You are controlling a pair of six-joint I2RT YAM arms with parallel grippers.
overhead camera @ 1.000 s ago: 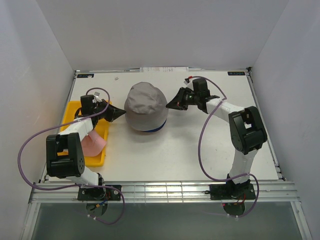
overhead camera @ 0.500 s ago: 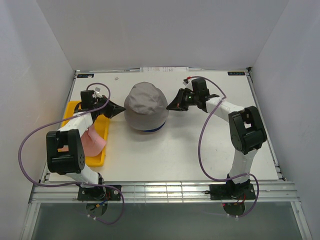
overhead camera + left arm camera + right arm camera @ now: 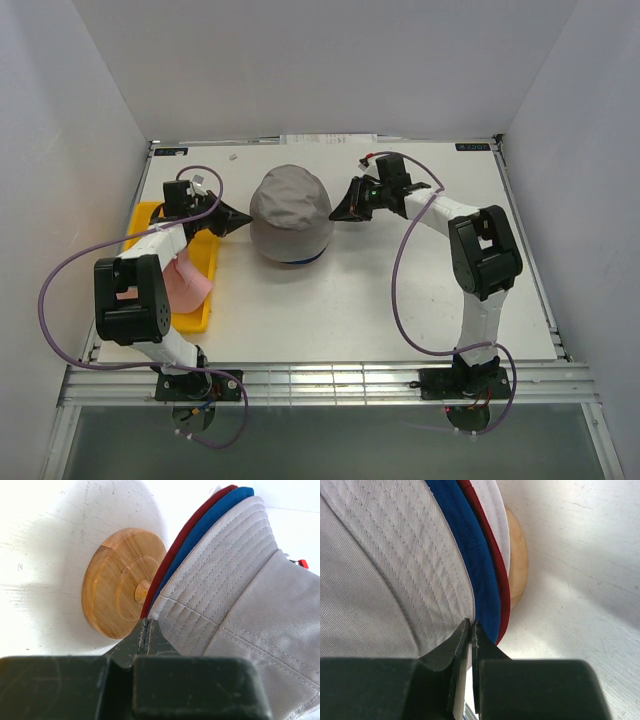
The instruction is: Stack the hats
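The grey hat [image 3: 290, 205] sits on top of a stack in the table's middle. Under it show the navy blue hat's brim [image 3: 212, 517] and the dark red hat's brim [image 3: 187, 530], over a round wooden stand [image 3: 112, 582]. My left gripper [image 3: 240, 222] is shut, its tips pinching the grey brim's left edge [image 3: 146, 622]. My right gripper [image 3: 340, 212] is shut, its tips on the grey brim's right edge [image 3: 470, 622]. The light pink hat [image 3: 185, 283] lies in the yellow tray [image 3: 150, 215], apart from both grippers.
The yellow tray sits at the table's left edge, under my left arm. White walls close the table on the left, back and right. The stand's wooden base [image 3: 517, 565] shows below the brims on the right side.
My left gripper has barely moved at the grey hat's left edge. My right gripper has shifted a little left against the hat. The hats have not moved.
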